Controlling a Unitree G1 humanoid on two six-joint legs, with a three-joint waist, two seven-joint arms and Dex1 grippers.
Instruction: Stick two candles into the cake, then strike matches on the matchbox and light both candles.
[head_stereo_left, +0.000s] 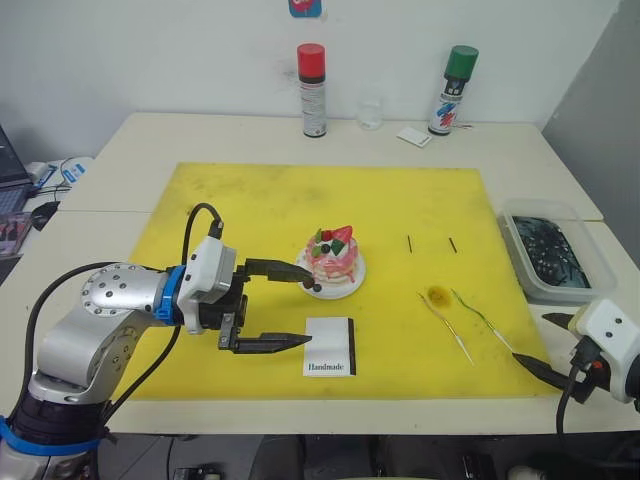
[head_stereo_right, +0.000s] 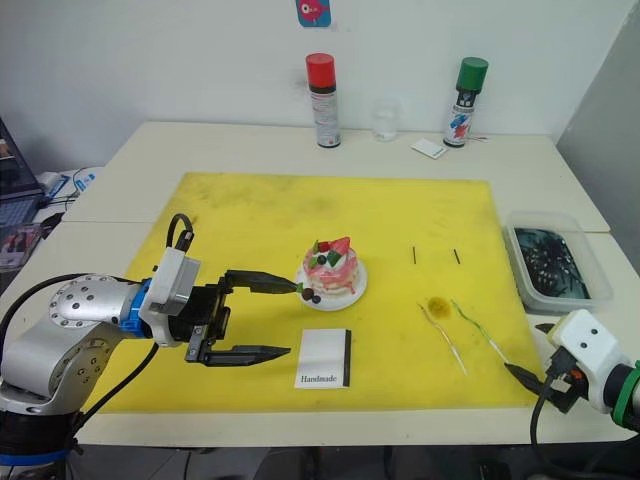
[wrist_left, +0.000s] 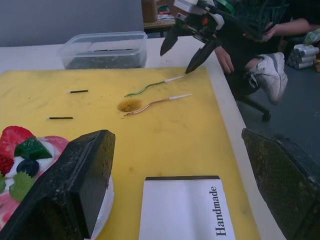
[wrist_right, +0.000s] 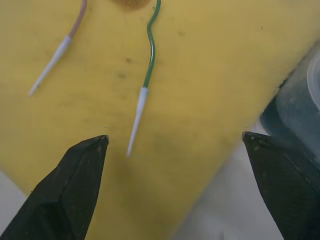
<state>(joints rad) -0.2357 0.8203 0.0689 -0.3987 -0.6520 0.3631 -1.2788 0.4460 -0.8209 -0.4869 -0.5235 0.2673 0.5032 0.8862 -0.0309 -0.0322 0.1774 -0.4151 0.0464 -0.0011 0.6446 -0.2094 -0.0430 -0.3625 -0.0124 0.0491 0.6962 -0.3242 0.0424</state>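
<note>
The pink-and-white cake (head_stereo_left: 335, 262) with its strawberry sits on a small white plate (head_stereo_left: 357, 276) mid-mat. My left gripper (head_stereo_left: 305, 306) is open, one fingertip at the cake's near-left edge, the other just left of the matchbox (head_stereo_left: 330, 346). That box lies flat in front of the cake. Right of the cake lie the yellowish candle (head_stereo_left: 447, 325) and the green candle (head_stereo_left: 480, 318), flat on the mat. Two short dark matches (head_stereo_left: 409, 242) (head_stereo_left: 452, 244) lie behind them. My right gripper (head_stereo_left: 538, 342) is open at the mat's near right corner, just short of the green candle's pale tip (wrist_right: 136, 122).
The yellow mat (head_stereo_left: 250, 210) covers the table's middle. A clear plastic container (head_stereo_left: 540, 205) with dark contents stands at its right edge. Along the back stand a red-capped can (head_stereo_left: 312, 90), a glass (head_stereo_left: 371, 113), a green-capped can (head_stereo_left: 453, 90) and a white card (head_stereo_left: 413, 137). A person (wrist_left: 260, 45) sits beyond the table.
</note>
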